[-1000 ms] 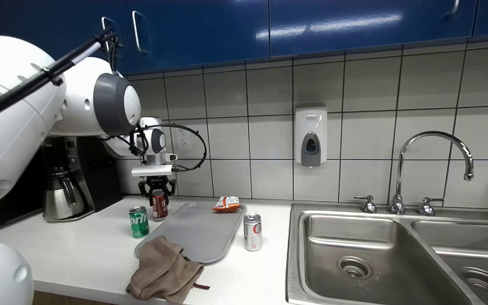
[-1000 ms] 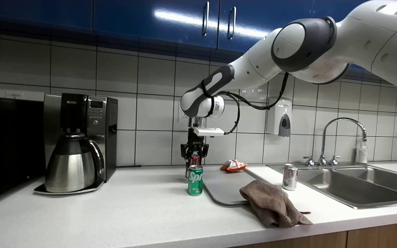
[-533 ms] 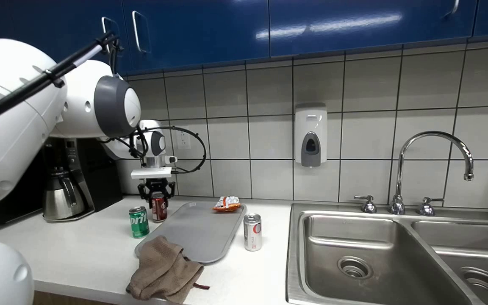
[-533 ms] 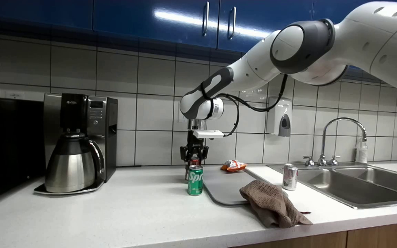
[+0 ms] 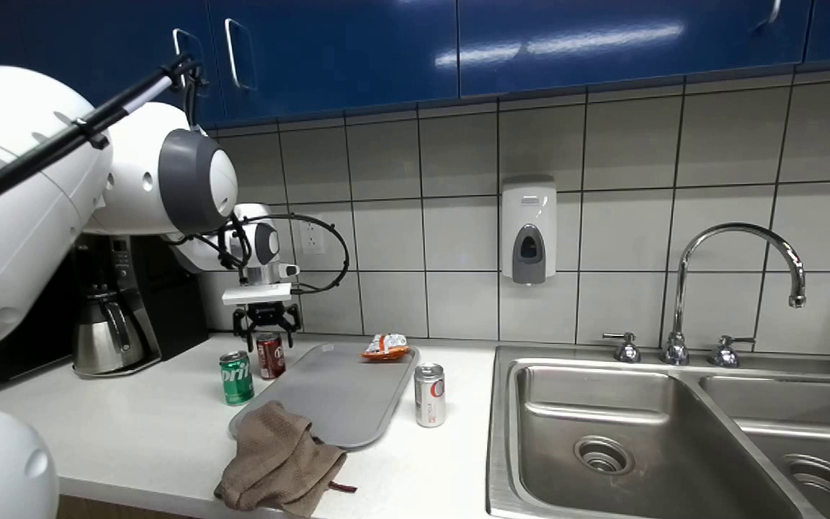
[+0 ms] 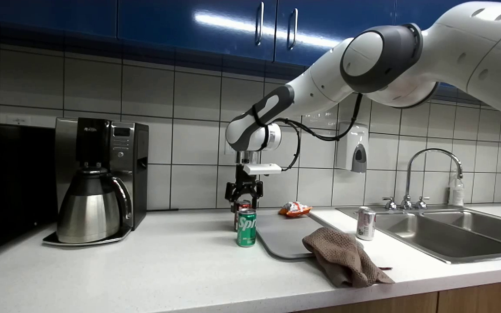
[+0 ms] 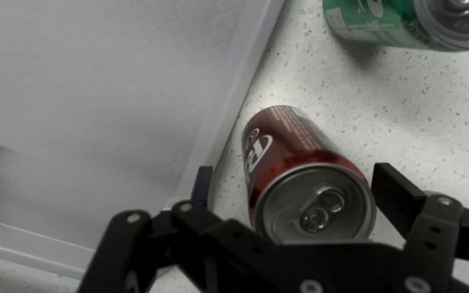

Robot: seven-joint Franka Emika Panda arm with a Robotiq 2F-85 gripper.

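In both exterior views the red can [image 5: 271, 357] stands upright on the table [image 6: 168, 269], nearer to its back edge than the green can [image 5: 236, 377] does, and just beside the long edge of the grey tray [image 5: 336, 396] which faces the coffee maker [image 6: 124, 167]. The jaws are wide; they straddle the red can's top, and I see nothing held in them. I judge that it stands on its own base, free of grip, but the jaws are not yet clear of it; what handling remains for it, this pose alone does not decide. In an exterior view the green can [image 6: 246, 230] covers much of the red one. In the wrist view the green can is cut off at the upper corner, and the near rim of the red can's lid is behind the jaws. Whether it touches the tray, I cannot tell.
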